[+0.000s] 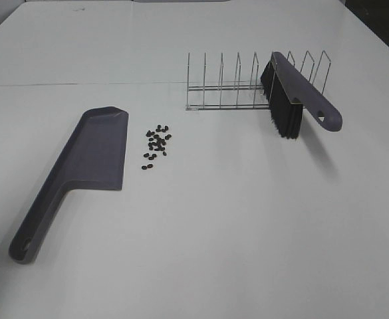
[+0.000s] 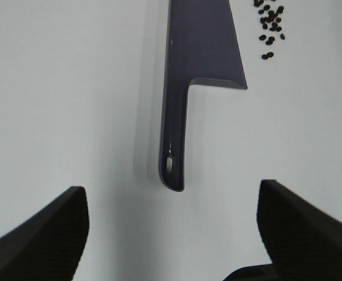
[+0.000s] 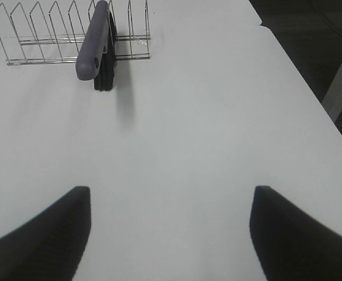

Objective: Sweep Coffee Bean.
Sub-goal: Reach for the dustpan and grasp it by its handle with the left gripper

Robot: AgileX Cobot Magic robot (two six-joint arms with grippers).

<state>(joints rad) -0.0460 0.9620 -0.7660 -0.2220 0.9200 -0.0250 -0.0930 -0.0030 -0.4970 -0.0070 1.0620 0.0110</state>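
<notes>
Just short of dustpan (image 1: 91, 156) handle end: hovering with left gripper (image 2: 172, 202), jaws spread apart, holding nothing. Finding dustpan flat on table (image 1: 247, 232), long axis running straight away from that gripper, handle end nearest. Right of dustpan, just beside its pan edge, not touching: noting coffee bean (image 1: 156, 141) in loose cluster. Farther right of dustpan: spotting brush (image 1: 294, 100) standing in wire rack (image 1: 224, 90), handle pointing toward right gripper (image 3: 171, 196), likewise gaping, empty. Judging left arm nearer dustpan, right nearer brush.
</notes>
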